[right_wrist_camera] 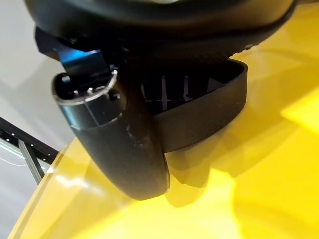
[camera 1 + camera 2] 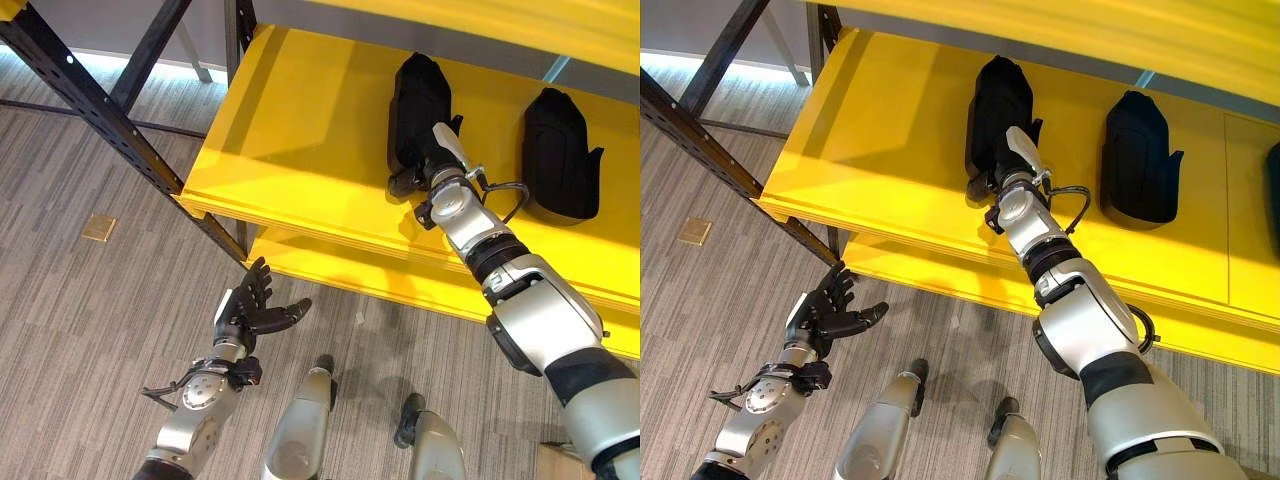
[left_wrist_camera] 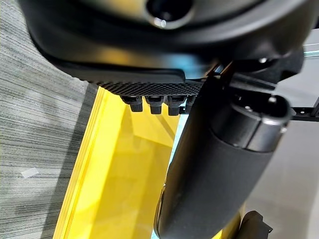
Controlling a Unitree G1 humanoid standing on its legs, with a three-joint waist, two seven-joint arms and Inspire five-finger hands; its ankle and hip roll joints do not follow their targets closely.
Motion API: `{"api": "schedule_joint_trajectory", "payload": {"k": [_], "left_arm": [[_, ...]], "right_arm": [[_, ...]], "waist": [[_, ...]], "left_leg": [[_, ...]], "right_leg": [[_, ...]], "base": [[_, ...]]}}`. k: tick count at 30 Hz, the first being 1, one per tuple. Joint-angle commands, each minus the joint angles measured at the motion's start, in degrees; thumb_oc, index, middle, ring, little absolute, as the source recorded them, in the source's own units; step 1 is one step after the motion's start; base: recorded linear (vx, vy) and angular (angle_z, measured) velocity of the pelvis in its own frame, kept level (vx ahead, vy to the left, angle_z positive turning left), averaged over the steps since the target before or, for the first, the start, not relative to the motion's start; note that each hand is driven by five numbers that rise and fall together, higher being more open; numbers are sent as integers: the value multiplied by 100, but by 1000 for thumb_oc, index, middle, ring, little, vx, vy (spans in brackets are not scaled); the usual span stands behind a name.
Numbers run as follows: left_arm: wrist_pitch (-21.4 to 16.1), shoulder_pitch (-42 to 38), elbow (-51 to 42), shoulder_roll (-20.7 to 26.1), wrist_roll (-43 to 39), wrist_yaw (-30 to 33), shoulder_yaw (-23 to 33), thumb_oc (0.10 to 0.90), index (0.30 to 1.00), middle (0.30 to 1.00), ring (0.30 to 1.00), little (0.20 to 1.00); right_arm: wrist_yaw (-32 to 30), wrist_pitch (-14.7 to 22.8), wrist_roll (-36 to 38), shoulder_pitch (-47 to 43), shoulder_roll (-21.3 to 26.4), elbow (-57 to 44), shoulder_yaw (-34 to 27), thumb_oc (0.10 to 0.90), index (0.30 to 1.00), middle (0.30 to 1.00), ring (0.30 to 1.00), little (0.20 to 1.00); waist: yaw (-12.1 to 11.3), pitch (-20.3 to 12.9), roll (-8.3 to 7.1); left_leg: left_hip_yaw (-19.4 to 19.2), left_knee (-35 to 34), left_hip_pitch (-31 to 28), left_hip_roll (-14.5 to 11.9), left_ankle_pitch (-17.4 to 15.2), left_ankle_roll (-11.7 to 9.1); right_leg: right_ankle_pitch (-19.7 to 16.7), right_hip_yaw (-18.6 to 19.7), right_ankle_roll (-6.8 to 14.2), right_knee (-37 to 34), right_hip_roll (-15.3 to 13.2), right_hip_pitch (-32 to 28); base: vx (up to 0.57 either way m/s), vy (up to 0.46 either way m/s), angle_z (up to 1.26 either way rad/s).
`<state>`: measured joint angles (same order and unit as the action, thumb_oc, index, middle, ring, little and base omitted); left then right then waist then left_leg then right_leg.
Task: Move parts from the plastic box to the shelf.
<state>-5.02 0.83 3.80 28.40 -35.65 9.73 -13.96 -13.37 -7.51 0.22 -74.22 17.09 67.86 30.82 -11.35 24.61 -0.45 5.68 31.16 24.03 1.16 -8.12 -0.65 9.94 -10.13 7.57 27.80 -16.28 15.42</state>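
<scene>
The right hand (image 2: 415, 170) is stretched out over the yellow shelf (image 2: 300, 130) and sits against the near end of a black part (image 2: 420, 100) that lies flat on the board. From the right wrist view its thumb and the fingers beyond it look curled about the part's curved black edge, so I'd say the hand is clamped on the part — set down on the shelf, by the look of it, but not yet let go. The arm reaches far in, probably so the part ends up well back from the shelf's front lip rather than teetering there.

A second black part (image 2: 560, 150) of the same shape lies further along the same board, well apart from the first, which suggests they are being laid out in a row.

The left hand (image 2: 250, 310) hangs low over the grey floor (image 2: 80, 330) in front of the shelf, fingers spread and holding nothing — idle, kept out of the way.
</scene>
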Motion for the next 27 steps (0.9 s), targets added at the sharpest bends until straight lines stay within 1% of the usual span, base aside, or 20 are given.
{"api": "schedule_joint_trajectory", "payload": {"k": [1,14,21,23,24,27], "left_arm": [[-583,-135,-572,296,77,0,-89,900,1000,1000,1000,1000],[-582,-167,-526,316,146,-4,-142,900,1000,1000,1000,1000],[-552,-160,-522,330,174,-18,-153,900,1000,1000,1000,1000],[-549,-155,-525,336,180,-18,-154,900,1000,1000,1000,1000],[-548,-150,-532,344,189,-23,-145,900,1000,1000,1000,1000],[-556,-151,-521,336,185,-22,-146,900,1000,1000,1000,1000]], "right_arm": [[-149,282,189,-345,-87,181,-124,400,300,300,300,300],[-130,307,440,-226,-250,382,-317,400,300,300,300,300],[-130,327,399,-235,-294,335,-290,400,300,300,300,300],[-115,318,318,-246,-281,337,-247,676,687,687,687,687],[-103,313,272,-246,-288,350,-223,900,1000,1000,1000,1000],[-60,292,145,-273,-258,406,-182,900,1000,1000,1000,1000]], "waist": [[-99,-351,-31],[-114,-332,-21],[-120,-323,-29],[-126,-323,-24],[-129,-325,-22],[-135,-326,-19]], "left_leg": [[317,342,32,-493,-713,-59],[323,328,4,-508,-695,-68],[325,327,9,-510,-690,-66],[328,333,16,-508,-689,-58],[330,325,12,-507,-689,-57],[343,327,21,-495,-688,-53]], "right_leg": [[-67,309,-70,-429,-107,-370],[-49,287,-58,-426,-80,-391],[-51,280,-55,-415,-85,-394],[-49,278,-53,-408,-85,-394],[-46,276,-54,-408,-84,-393],[-54,268,-50,-412,-85,-398]], "base": [[0,0,0],[0,0,0],[0,0,0],[0,0,0],[0,0,0],[0,0,0]]}}
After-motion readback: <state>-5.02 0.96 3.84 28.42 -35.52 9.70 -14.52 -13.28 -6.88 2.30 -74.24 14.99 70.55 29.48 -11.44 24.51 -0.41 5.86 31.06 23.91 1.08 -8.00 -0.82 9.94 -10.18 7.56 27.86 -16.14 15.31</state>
